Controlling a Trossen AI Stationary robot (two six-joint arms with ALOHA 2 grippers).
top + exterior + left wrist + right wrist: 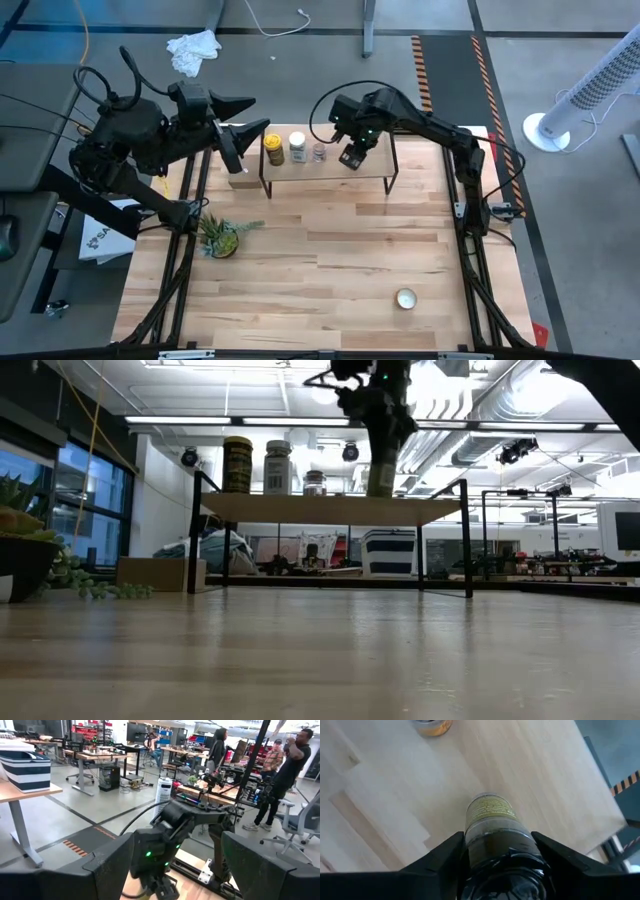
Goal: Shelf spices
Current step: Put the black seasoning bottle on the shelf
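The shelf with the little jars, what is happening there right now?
The right gripper holds the dark jar over the shelf, beside three jars already standing on it: the mustard-yellow jar, the white-capped jar and the tiny clear jar. The left gripper waits open near the shelf's left end, holding nothing.

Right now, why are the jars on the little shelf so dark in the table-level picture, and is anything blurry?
Low view: bright ceiling lights behind silhouette the jars on the shelf; the near tabletop is soft. Right wrist view: the dark jar between the fingers is blurred by closeness.
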